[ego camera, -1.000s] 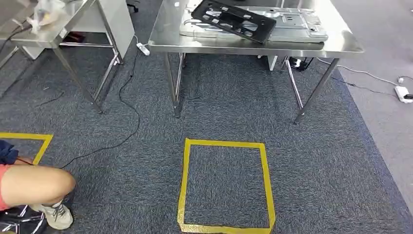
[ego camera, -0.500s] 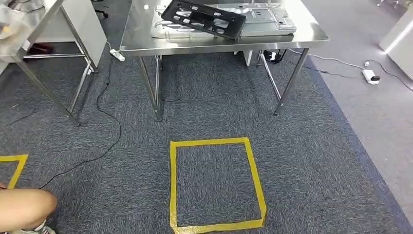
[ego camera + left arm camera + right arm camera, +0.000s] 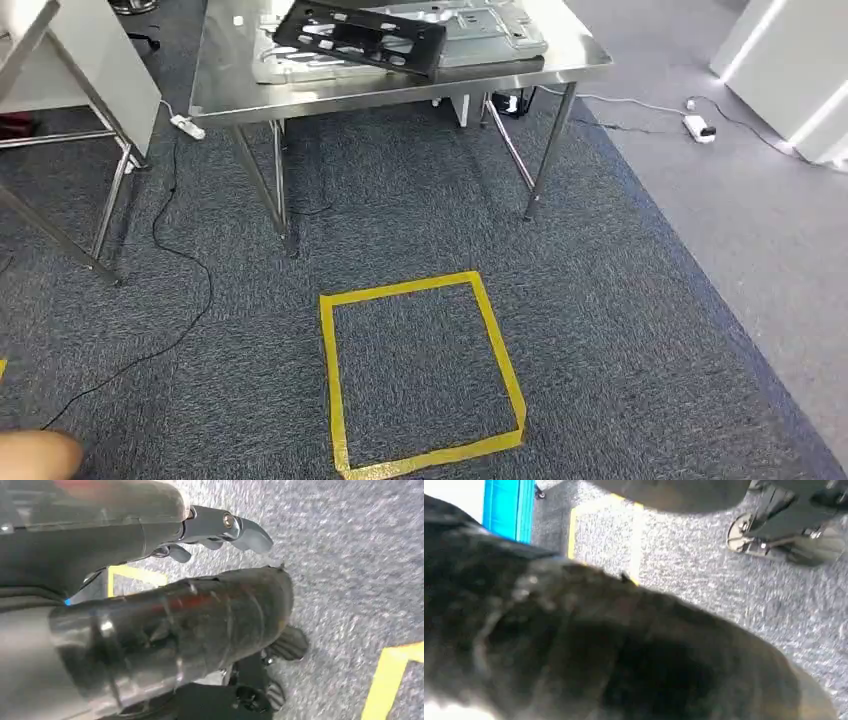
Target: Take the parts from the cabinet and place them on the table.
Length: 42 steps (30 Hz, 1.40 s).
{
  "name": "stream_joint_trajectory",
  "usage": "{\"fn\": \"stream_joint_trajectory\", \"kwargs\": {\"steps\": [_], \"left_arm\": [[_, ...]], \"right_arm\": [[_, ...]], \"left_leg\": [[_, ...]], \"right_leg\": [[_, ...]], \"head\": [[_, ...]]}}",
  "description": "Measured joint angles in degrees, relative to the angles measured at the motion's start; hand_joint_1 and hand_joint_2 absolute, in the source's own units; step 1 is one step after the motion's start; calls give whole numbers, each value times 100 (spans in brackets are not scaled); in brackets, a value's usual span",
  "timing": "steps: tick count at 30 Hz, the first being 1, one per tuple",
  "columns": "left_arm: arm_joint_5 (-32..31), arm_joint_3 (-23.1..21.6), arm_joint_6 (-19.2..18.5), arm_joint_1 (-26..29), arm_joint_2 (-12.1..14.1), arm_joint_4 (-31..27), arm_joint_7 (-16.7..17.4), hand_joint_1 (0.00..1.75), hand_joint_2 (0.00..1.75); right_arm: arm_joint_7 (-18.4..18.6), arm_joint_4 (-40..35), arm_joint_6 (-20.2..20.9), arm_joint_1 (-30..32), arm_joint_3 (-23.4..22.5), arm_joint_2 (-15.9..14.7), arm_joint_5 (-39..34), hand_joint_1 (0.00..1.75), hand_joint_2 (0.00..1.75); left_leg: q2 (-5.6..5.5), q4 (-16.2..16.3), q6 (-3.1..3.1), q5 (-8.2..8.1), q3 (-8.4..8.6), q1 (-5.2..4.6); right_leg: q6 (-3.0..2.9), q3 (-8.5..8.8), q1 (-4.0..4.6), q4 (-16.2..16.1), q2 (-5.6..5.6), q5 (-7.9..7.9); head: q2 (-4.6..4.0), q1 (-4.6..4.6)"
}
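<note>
Two parts already lie on the steel table (image 3: 220,95), which we take as the largest thing in the head view: a pale grey metal panel (image 3: 500,30) flat on the top, and a black perforated plate (image 3: 360,35) resting across it, tilted at one end. Below the table we note the dark carpet (image 3: 620,330), and on it a square of yellow tape (image 3: 330,370) near the foot of the view. A white cabinet (image 3: 790,70) stands at the far right, well apart from the table. Smaller items are a white power strip (image 3: 186,125) with its black cable beside the table leg.

In the left wrist view the left hand (image 3: 220,530) hangs over the carpet, its fingers slightly apart and holding nothing. In the right wrist view the right hand (image 3: 624,650) is a dark blur, and we cannot tell how its fingers lie.

We judge the step in hand to be the return toward the cabinet; the next move calls for facing it and reaching for another part.
</note>
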Motion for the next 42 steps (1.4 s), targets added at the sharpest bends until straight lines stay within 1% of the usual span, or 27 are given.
{"fn": "stream_joint_trajectory", "kwargs": {"steps": [1,3,4,6,8,10,11,12,16,17,18,19,21,22,23,25,26,27,31,32,34,36,37,38,40,41,42], "left_arm": [[-2,-2,39,-9,0,0,-26,0,0],[0,-2,78,-5,19,0,-83,0,0],[2,-2,89,-3,26,0,-94,0,0],[11,-2,111,26,57,0,-135,0,0],[24,-2,140,41,59,0,-133,0,0],[31,-2,151,39,77,0,-133,0,0],[28,-2,151,40,87,0,-133,0,0],[28,-2,148,48,98,0,-129,0,0],[28,-4,146,4,101,0,-124,0,0],[24,-4,140,6,96,0,-118,0,0],[26,-4,129,6,98,0,-98,0,0],[26,-4,126,14,101,0,-76,0,0],[28,-4,105,34,103,0,-65,0,0],[28,-4,96,37,103,0,-63,0,0],[26,-4,96,36,103,0,-63,0,0],[20,-6,94,30,101,0,-63,0,0],[18,-7,89,26,98,0,-63,0,0],[17,-7,87,27,96,0,-65,0,0],[20,-9,87,-2,94,0,-68,0,0],[20,-9,87,-3,96,0,-68,0,0],[22,-9,87,-4,98,0,-70,0,0],[28,-9,87,12,103,0,-68,0,0],[35,-9,87,27,103,0,-68,0,0],[50,-9,78,40,101,0,-68,0,0],[61,-9,65,43,98,0,-65,0,0],[61,-9,63,40,98,0,-65,0,0],[63,-9,63,47,103,0,-65,0,0]], "right_arm": [[9,0,-7,1,-13,0,-2,0,0],[20,0,-18,-1,-15,17,-2,0,0],[22,0,-18,-11,-15,17,0,0,0],[22,0,-15,-15,-22,39,0,0,0],[22,0,26,-5,-35,42,0,0,0],[20,0,42,-3,-52,48,2,0,0],[20,0,44,-5,-55,50,7,0,0],[20,0,48,-9,-57,59,13,0,0],[17,0,48,9,-68,59,15,0,0],[17,0,48,9,-72,52,15,0,0],[15,0,52,10,-72,52,22,0,0],[15,0,52,2,-72,52,28,0,0],[15,0,52,-8,-72,52,44,0,0],[15,0,52,-4,-72,52,55,0,0],[17,0,52,4,-72,52,61,0,0],[24,0,50,12,-74,52,79,0,0],[24,0,48,7,-74,52,87,0,0],[24,0,46,-10,-74,52,90,0,0],[24,0,46,2,-74,55,90,0,0],[24,0,46,-1,-74,55,90,0,0],[24,0,46,-13,-76,59,90,0,0],[24,0,48,-23,-76,68,90,0,0],[24,0,50,-19,-74,70,90,0,0],[24,0,50,-12,-74,77,87,0,0],[24,0,50,-10,-76,81,90,0,0],[24,0,50,-12,-76,83,90,0,0],[24,0,50,-11,-76,85,90,0,0]], "left_leg": [[45,-5,-48,-19,32,-25],[-339,308,-87,-287,-101,13],[-453,698,-95,-521,-280,19],[-523,1579,-112,-873,-693,18],[-528,1634,-106,-698,-747,19],[-600,718,-81,-113,-352,24],[-722,302,-64,73,-173,33],[-956,136,-41,-49,-111,33],[-790,88,75,17,-103,18],[-708,30,138,63,-81,55],[-662,8,169,71,-76,54],[-599,8,193,67,-85,44],[-456,16,206,56,-96,28],[-386,19,205,49,-97,23],[-326,20,200,43,-93,21],[-220,21,180,22,-64,19],[-178,21,158,7,-38,18],[-134,21,133,-7,-23,5],[29,-17,11,-25,37,-7],[3,7,-36,-70,18,-12],[-435,487,-67,-404,-170,16],[-527,1442,-91,-845,-627,18],[-530,1764,-99,-910,-791,18],[-531,1813,-102,-826,-838,20],[-553,1124,-95,-312,-558,29],[-634,558,-86,-17,-306,43],[-879,185,-56,19,-152,65]], "right_leg": [[-50,20,-33,-67,57,33],[-117,45,-84,-112,148,78],[-142,33,-82,-109,186,89],[-149,21,-63,-102,320,91],[-148,21,-60,-75,460,90],[-127,22,-64,-29,616,71],[-112,16,-65,-1,670,60],[-75,-26,-34,40,711,40],[73,-96,-66,15,885,97],[81,-92,-79,72,773,55],[102,-186,-47,281,506,-107],[126,-376,-55,651,386,-328],[167,-804,-79,1533,289,-708],[178,-920,-91,1768,278,-747],[182,-892,-104,1720,263,-643],[157,-437,-104,870,198,-172],[115,-111,-87,290,54,54],[64,22,-37,-21,-173,-2],[-28,-12,10,-33,48,44],[-90,43,-80,-115,103,97],[-141,43,-70,-145,171,124],[-146,27,-59,-133,294,122],[-151,25,-53,-120,356,119],[-152,27,-53,-109,425,116],[-133,33,-60,-70,576,98],[-109,34,-65,-41,648,81],[-82,10,-74,-4,697,58]], "head": [[0,-4],[0,-6],[0,-9],[0,-9],[0,-9],[0,-9],[0,-9],[0,-7],[0,-7],[0,-7],[0,17],[0,15],[0,15],[0,15],[0,17],[0,18],[0,15],[0,15],[0,15],[0,13],[0,11],[0,11],[0,11],[0,11],[0,11],[0,11],[0,15]]}}
